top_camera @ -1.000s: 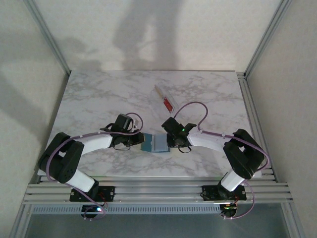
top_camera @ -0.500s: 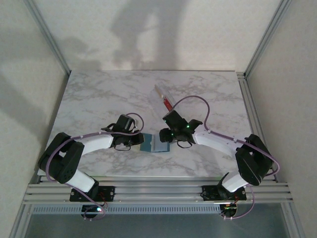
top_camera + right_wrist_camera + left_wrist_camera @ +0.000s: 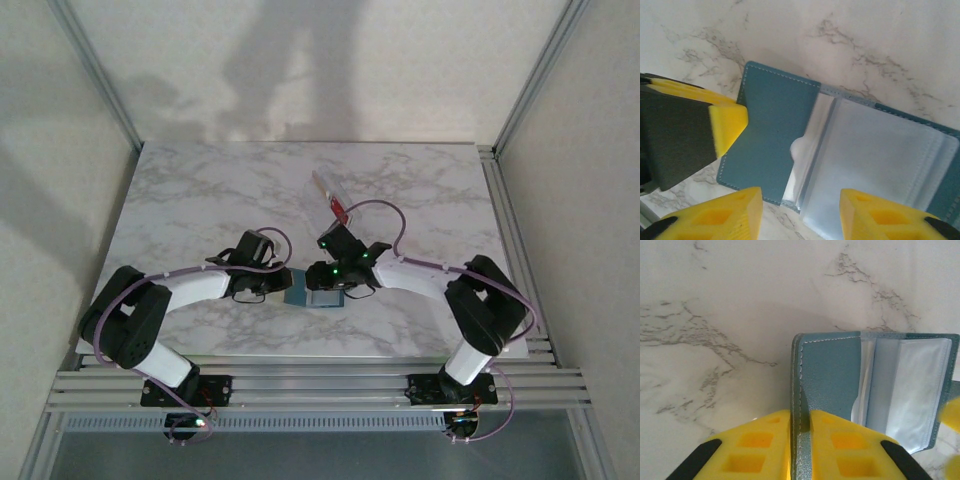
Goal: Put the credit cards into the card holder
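A clear narrow rack lies slantwise on the marble bench (image 3: 200,190) beyond both arms, with a red card (image 3: 338,209) at its near end; any print there is too small to read. Nearer, the left tool (image 3: 801,425) pinches the cover edge of the card holder, an open teal wallet (image 3: 830,365) with clear sleeves. The right tool (image 3: 800,207) hovers spread over the wallet, gripping nothing.

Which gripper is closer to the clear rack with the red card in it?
Right. The right gripper hangs open over the teal wallet, just on the near side of the clear rack. The left gripper is farther off to the left, pinching the wallet's cover.
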Robot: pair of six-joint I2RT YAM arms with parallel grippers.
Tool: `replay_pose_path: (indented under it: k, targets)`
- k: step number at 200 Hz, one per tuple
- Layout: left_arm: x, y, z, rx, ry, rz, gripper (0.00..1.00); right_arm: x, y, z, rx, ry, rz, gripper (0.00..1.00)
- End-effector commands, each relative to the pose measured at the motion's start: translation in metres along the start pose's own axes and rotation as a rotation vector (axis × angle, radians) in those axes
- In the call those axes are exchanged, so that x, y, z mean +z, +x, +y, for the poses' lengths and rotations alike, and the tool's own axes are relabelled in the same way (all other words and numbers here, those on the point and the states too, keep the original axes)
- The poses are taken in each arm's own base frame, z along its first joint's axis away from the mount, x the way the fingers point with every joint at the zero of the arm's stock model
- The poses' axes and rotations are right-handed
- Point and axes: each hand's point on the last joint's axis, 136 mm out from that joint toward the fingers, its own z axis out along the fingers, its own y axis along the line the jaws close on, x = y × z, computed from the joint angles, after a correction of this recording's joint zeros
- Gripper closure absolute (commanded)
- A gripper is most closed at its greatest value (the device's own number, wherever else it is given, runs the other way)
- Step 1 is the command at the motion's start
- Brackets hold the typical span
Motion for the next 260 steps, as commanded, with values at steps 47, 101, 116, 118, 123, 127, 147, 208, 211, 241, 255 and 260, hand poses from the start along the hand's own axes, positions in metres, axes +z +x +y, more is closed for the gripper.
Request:
replay_pose_path:
  k: [47,101,116,118,123,127,147,208,211,241,255,260]
  targets:
    - [-0.051,-0.036,-0.073,-0.033,0.29,-0.041,0.64,0.037,0.032,-0.046,0.068,0.165,0.107,0.56]
    - [-0.094,-0.053,-0.141,-0.052,0.572,-0.07,0.71,0.043,0.045,-0.061,0.09,0.225,0.141,0.41]
    - [-0.09,-0.051,-0.146,-0.07,0.586,-0.061,0.74,0.042,0.045,-0.064,0.101,0.244,0.131,0.34]
    - [-0.089,-0.051,-0.145,-0.075,0.587,-0.062,0.75,0.041,0.045,-0.064,0.101,0.245,0.129,0.33]
    - [-0.088,-0.05,-0.145,-0.083,0.59,-0.065,0.75,0.042,0.045,-0.065,0.102,0.249,0.127,0.32]
    - [-0.087,-0.05,-0.144,-0.091,0.589,-0.068,0.76,0.041,0.045,-0.066,0.104,0.251,0.124,0.3]
    - [-0.075,-0.05,-0.127,-0.122,0.533,-0.091,0.79,0.042,0.045,-0.067,0.106,0.252,0.11,0.29]
    - [-0.036,-0.043,-0.073,-0.222,0.436,-0.079,0.89,0.047,0.047,-0.062,0.132,0.194,0.092,0.3]
    - [-0.035,-0.042,-0.072,-0.222,0.432,-0.077,0.89,0.048,0.047,-0.061,0.135,0.188,0.09,0.3]
    - [-0.016,-0.031,-0.055,-0.239,0.385,-0.035,0.89,0.05,0.045,-0.056,0.129,0.154,0.078,0.3]
    - [-0.006,-0.024,-0.044,-0.251,0.343,-0.007,0.89,0.05,0.044,-0.054,0.135,0.143,0.067,0.3]
    - [-0.003,-0.023,-0.039,-0.248,0.323,-0.007,0.89,0.05,0.043,-0.053,0.136,0.135,0.063,0.3]
